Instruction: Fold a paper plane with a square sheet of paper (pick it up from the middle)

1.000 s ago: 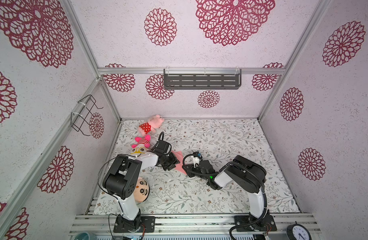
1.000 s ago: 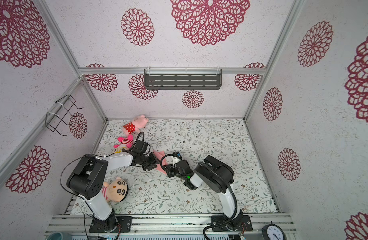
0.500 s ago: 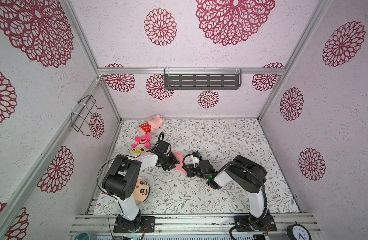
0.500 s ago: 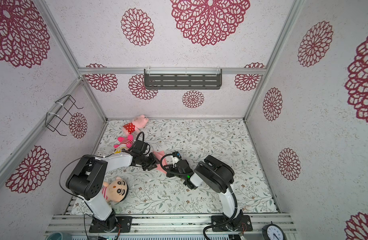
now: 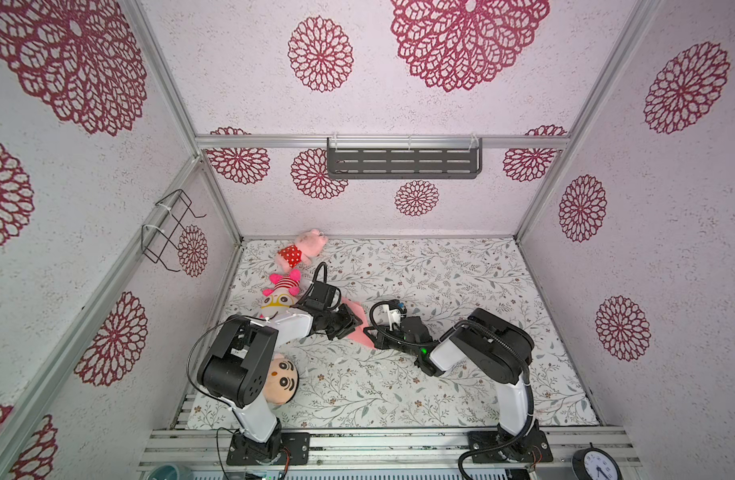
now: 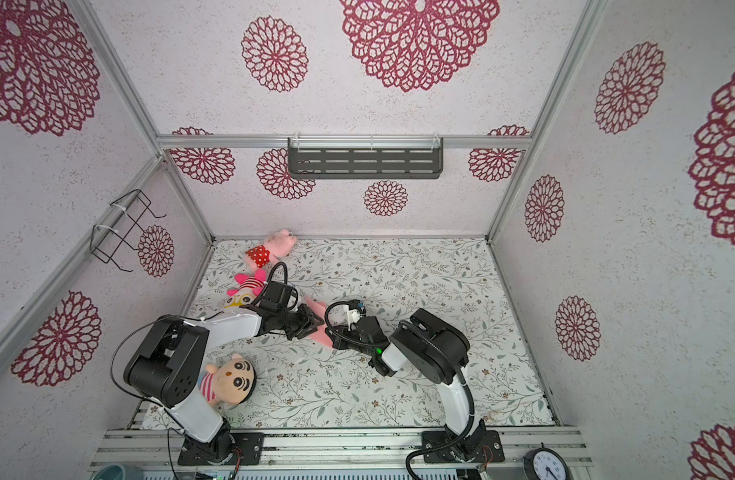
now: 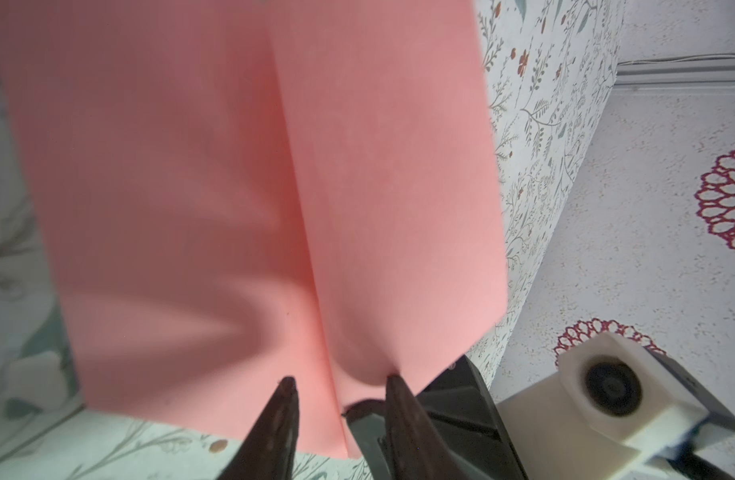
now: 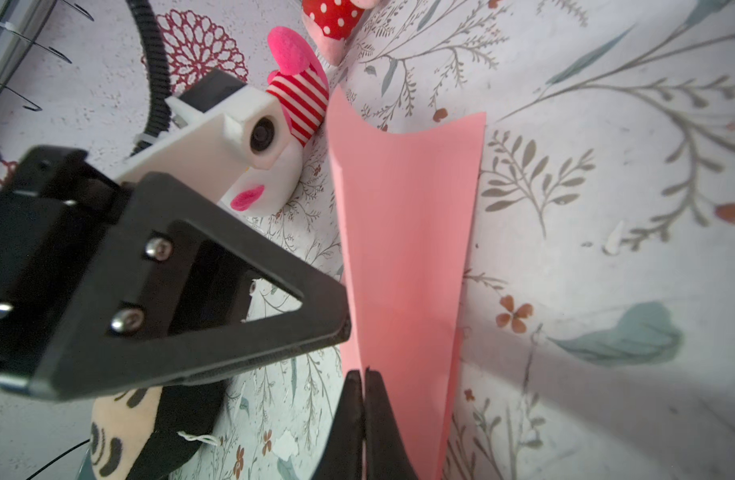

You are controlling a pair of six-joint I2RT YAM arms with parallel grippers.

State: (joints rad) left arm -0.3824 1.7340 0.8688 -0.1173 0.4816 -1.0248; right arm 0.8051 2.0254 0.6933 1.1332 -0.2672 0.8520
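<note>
Right hand point(image 5: 372, 336) has just pinched shut; a second ago its jaws stood a little apart. In this top view it sits left of centre on the floral tabletop point(image 5: 461, 270), tip to tip with the left hand point(image 5: 351, 322). The paper point(image 5: 359, 337) shows only as pink slivers between and behind the two. My reading is that the right hand now has a fresh hold on the sheet, so the left is free to work the next crease.

In the other top view the layout is the same: left hand point(image 6: 315, 322), right hand point(image 6: 333, 334), and paper point(image 6: 315, 308) squeezed between them, left of middle.

On the left wrist camera, the left hand point(image 7: 340, 380) is partly spread. The paper point(image 7: 274, 187), already folded along one long crease, stands right in front of it. The crease runs down into the gap between the fingers, and one fingertip point(image 7: 392, 380) presses a dimple into the sheet. It straddles the paper and does not clamp it.

On the right wrist camera, the right hand point(image 8: 363, 374) has its fingers pressed flat together on the paper's point(image 8: 407, 232) near edge. The sheet rises away from it, curled into a shallow trough, with the left hand point(image 8: 336, 328) touching its side.
</note>
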